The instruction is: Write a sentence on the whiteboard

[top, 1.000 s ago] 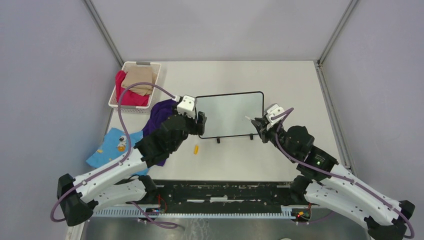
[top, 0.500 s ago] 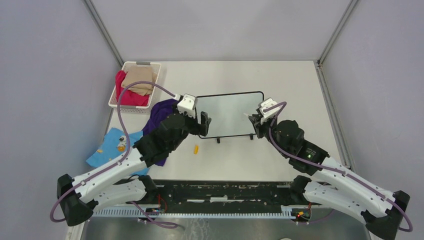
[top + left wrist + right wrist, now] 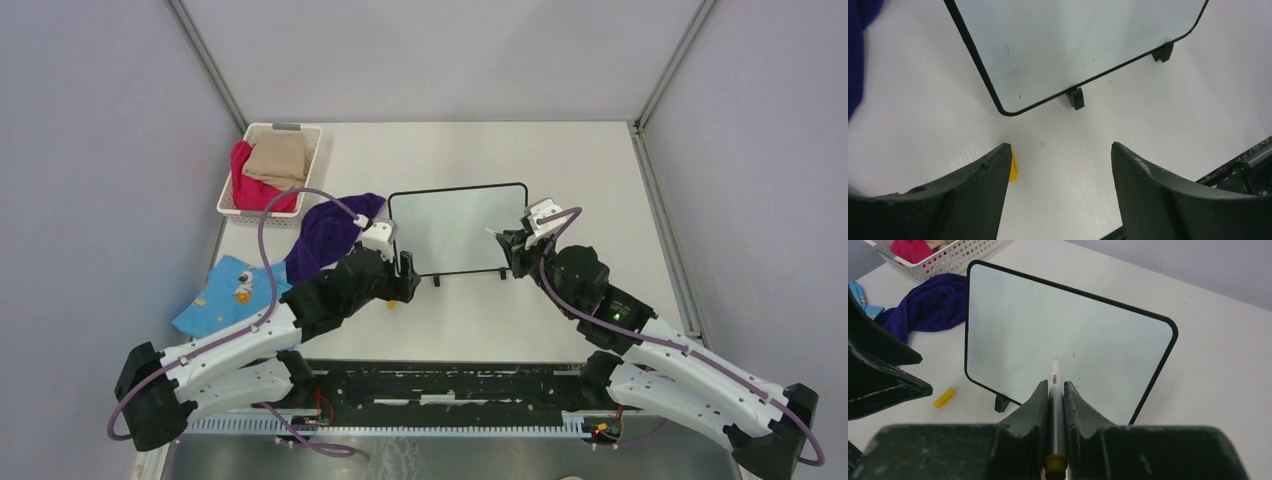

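Note:
The whiteboard stands on two small black feet at mid-table, and its white face is blank; no sentence shows on it. My right gripper is shut on a white marker pen, whose tip points at the board's lower middle, close to the surface. From above, the right gripper sits at the board's near right corner. My left gripper is open and empty. It hovers over the table just in front of the board's near left corner. A yellow pen cap lies beside its left finger.
A white basket with red and tan cloths stands at the back left. A purple cloth lies left of the board, and a blue patterned cloth lies nearer the left edge. Grey walls enclose the table.
My left gripper has drawn back from the board's left edge toward the near side, over the yellow cap. The right gripper with the pen has hardly moved.

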Tool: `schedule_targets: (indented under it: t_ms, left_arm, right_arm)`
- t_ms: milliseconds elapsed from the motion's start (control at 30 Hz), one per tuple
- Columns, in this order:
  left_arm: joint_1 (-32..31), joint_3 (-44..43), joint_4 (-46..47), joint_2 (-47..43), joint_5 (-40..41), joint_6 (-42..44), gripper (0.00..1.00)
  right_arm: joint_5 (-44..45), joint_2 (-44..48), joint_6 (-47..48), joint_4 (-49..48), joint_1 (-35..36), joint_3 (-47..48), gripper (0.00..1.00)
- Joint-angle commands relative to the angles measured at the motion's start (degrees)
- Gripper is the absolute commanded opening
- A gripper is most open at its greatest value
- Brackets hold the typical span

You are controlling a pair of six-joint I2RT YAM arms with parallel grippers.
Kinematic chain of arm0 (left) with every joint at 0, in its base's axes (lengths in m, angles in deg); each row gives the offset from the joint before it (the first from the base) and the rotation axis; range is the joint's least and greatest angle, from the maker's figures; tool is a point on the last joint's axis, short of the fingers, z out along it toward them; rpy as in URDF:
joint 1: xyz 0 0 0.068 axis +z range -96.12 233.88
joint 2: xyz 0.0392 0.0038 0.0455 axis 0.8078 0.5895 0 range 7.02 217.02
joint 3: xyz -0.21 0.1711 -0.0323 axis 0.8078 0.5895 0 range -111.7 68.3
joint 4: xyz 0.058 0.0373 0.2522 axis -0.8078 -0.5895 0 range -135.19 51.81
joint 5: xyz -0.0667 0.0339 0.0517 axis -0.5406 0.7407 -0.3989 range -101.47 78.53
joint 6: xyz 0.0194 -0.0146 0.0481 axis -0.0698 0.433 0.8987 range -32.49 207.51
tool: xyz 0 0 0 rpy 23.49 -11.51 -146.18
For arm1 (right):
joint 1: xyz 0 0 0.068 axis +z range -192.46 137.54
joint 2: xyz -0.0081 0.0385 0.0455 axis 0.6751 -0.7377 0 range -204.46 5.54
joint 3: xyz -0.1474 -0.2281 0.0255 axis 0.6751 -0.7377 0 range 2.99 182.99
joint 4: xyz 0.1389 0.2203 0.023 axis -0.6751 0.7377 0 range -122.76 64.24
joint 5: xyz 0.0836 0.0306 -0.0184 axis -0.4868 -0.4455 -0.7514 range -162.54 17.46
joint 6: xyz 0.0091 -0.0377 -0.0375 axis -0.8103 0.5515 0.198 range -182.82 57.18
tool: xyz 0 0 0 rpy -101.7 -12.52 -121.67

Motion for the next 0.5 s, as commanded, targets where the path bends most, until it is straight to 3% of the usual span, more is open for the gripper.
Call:
schedule_targets:
  t_ms: [0,300,467]
  left_arm:
    - [-0.1,0.3,3.3,4.2,-2.3,-5.8,0.78]
    - [-1.0,-1.4,8.7,13.3,-1.1,-7.7,0.72]
    - [-0.4,-3.0,6.2,10.5,4.7,-8.0,0.77]
  right_arm:
    - [-3.1,1.2,-1.0,-3.3,0.2,-1.2,0.00]
    - [-2.2,4.7,2.6,-3.3,0.2,-4.3,0.00]
    - [-2.3,4.2,3.2,-3.4,0.2,-4.2,0.00]
